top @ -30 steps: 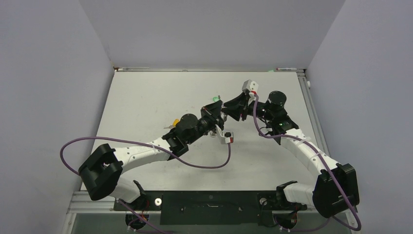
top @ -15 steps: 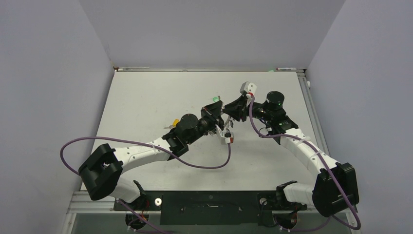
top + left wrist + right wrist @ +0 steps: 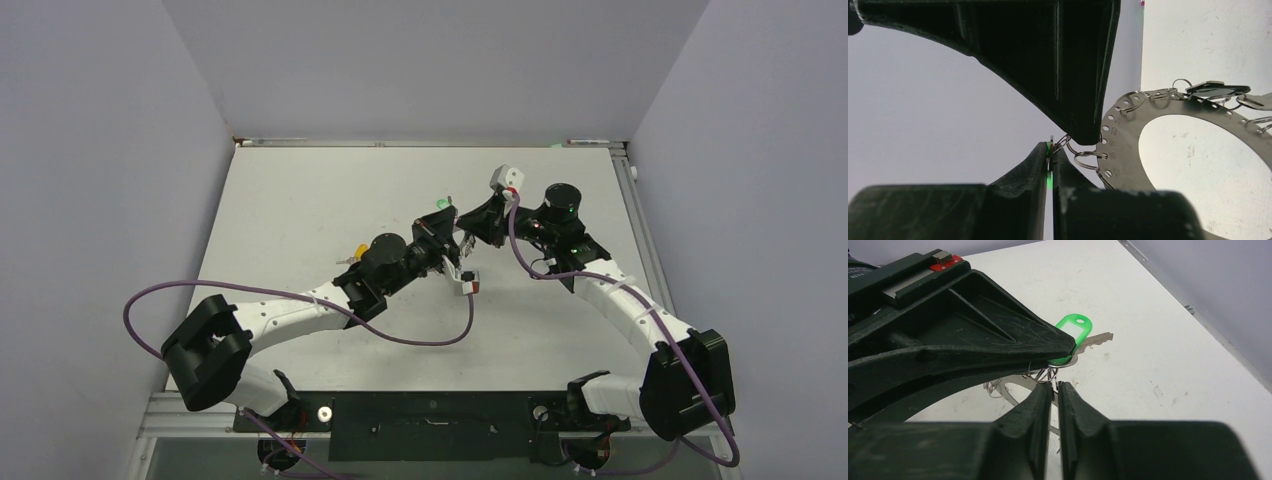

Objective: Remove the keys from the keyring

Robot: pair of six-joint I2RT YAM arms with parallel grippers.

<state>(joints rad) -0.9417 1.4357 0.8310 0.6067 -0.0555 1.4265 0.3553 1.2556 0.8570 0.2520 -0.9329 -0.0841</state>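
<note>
left gripper [image 3: 1049, 150]: clamped tight on edge of green key [image 3: 1073, 332] tag.
right gripper [image 3: 1054, 387]: nearly closed, pinching small wire ring [image 3: 1045, 374] at that key's head.
keyring [image 3: 1120, 132]: between the two, mid-bench [image 3: 1158, 340]; lifted off the table.
done: yellow key [image 3: 356, 251] lying apart by left arm, likely off.
left to do: green key linked; dark key [image 3: 1218, 90] plus more rings attached.

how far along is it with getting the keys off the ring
Looks done: a yellow-headed key lies on the white table beside the left arm, apart from the wide flat grey metal keyring. In hand: the left gripper pinches the green plastic-tagged key, the right gripper is shut on its small wire split ring. Left: at least one more metal key hangs on the keyring.
</note>
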